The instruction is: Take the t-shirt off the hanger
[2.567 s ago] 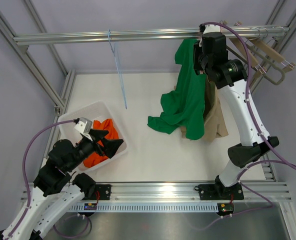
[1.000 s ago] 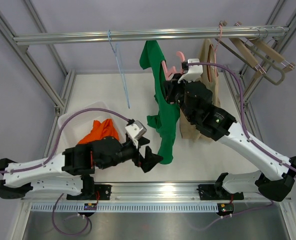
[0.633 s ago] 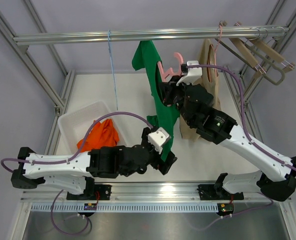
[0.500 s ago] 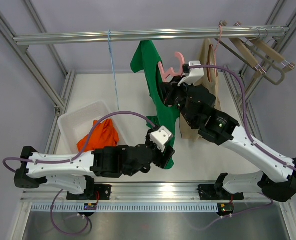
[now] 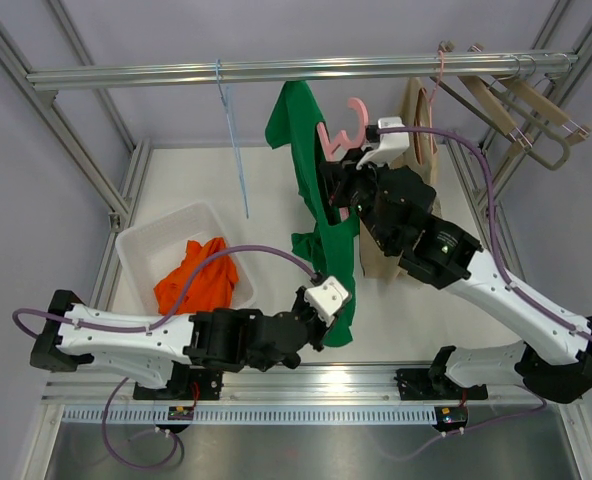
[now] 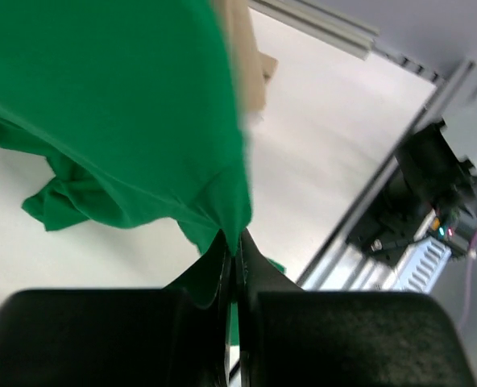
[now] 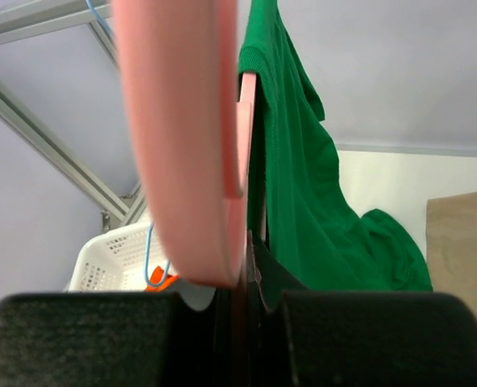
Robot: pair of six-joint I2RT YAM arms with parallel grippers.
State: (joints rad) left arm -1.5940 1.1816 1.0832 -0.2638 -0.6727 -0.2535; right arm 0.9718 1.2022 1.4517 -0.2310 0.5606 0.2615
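Note:
A green t-shirt (image 5: 306, 150) hangs from a pink hanger (image 5: 341, 130) held up above the table's middle. My right gripper (image 5: 338, 188) is shut on the hanger's pink bar (image 7: 182, 121), with the shirt (image 7: 303, 201) draped just behind its fingers; the right wrist view shows the gripper (image 7: 250, 242) clamped on the thin pink edge. My left gripper (image 5: 339, 322) is low near the front rail, shut on the shirt's edge partway up. In the left wrist view the gripper (image 6: 233, 242) pinches a point of green cloth (image 6: 101, 105), which stretches upward from the closed tips.
A white basket (image 5: 146, 240) with an orange garment (image 5: 196, 278) sits at front left. A blue hanger (image 5: 232, 120) dangles from the top rail (image 5: 176, 72). A beige garment (image 5: 416, 110) and wooden hangers (image 5: 516, 100) hang at back right.
My left gripper swung from the basket to the shirt's edge and closed on it. The right arm brought hanger and shirt off the rail toward the middle and has since held nearly still.

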